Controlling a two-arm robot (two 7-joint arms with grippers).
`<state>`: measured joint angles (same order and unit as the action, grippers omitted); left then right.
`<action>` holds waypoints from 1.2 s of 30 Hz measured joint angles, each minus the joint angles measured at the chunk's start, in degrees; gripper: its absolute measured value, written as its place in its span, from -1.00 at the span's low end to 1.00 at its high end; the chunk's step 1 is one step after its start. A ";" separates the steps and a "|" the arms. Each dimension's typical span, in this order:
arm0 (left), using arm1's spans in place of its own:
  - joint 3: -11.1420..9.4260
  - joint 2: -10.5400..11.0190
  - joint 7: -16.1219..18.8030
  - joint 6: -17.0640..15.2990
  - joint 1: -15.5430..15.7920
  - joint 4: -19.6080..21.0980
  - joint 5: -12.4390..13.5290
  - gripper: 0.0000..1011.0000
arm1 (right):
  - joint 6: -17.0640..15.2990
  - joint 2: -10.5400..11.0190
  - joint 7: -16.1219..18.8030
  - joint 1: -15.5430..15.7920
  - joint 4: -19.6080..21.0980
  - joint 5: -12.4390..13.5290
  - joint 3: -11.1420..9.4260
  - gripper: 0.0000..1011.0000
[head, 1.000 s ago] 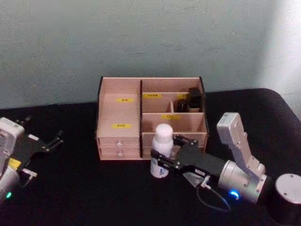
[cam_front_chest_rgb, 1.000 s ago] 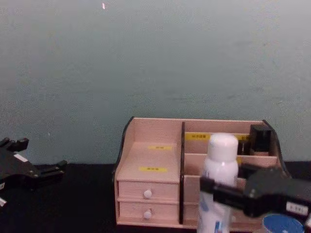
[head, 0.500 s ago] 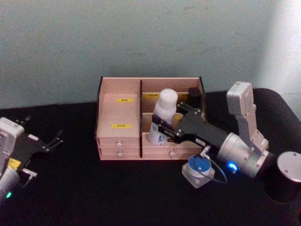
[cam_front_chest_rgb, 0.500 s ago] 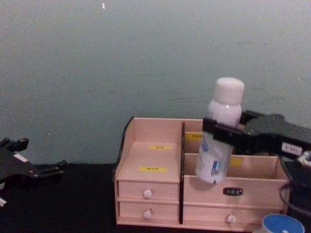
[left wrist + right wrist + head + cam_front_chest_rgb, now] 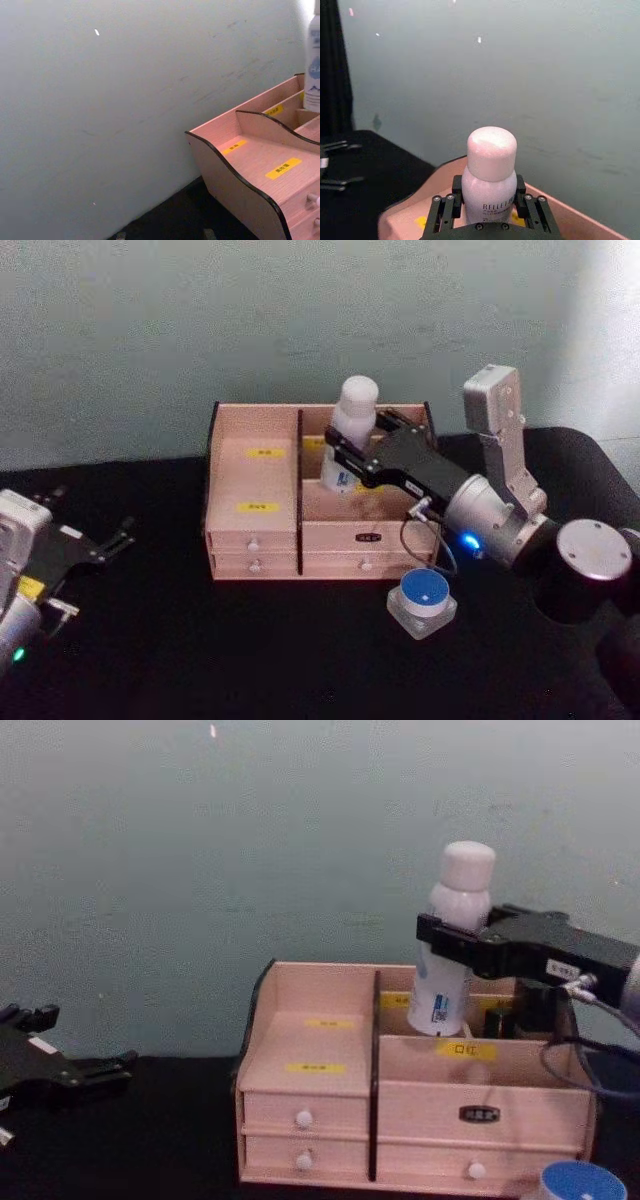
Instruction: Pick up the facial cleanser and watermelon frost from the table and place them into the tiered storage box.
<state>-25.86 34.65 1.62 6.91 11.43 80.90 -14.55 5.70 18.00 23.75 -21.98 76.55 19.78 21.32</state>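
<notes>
Arms sit apart: the right one slants up from the near right, its right gripper (image 5: pixel 345 462) raised over the tiered storage box (image 5: pixel 255 475). The left gripper (image 5: pixel 90 520) hangs low at far left, fingers spread, holding nothing. Black table (image 5: pixel 200 640), pale wall (image 5: pixel 200 320) behind. The right gripper's fingers clamp the facial cleanser (image 5: pixel 353 425) upright above the box's far right compartments. The watermelon frost (image 5: pixel 423 600) stands on the table near the box's right front.

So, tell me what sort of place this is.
Probably a robot test bench staged as a vanity: black table against a bare wall, yellow-labelled tiered storage box, right hand holding a facial cleanser over it.
</notes>
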 joint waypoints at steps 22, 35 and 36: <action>0.00 0.00 0.00 0.00 0.00 0.00 0.00 0.98 | 1.48 -4.73 -0.92 -6.34 -11.20 -3.86 -1.17 0.17; 0.00 0.00 0.00 0.00 0.00 0.00 0.00 0.98 | 1.32 -5.54 -0.53 -7.36 -13.68 -4.81 -1.56 0.17; 0.00 0.00 0.00 0.00 0.00 0.00 0.00 0.98 | 1.30 -5.58 -0.49 -7.38 -13.75 -4.84 -1.56 0.17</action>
<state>-25.86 34.65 1.62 6.91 11.43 80.90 -14.55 6.99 12.42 23.26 -29.35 62.80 14.94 19.76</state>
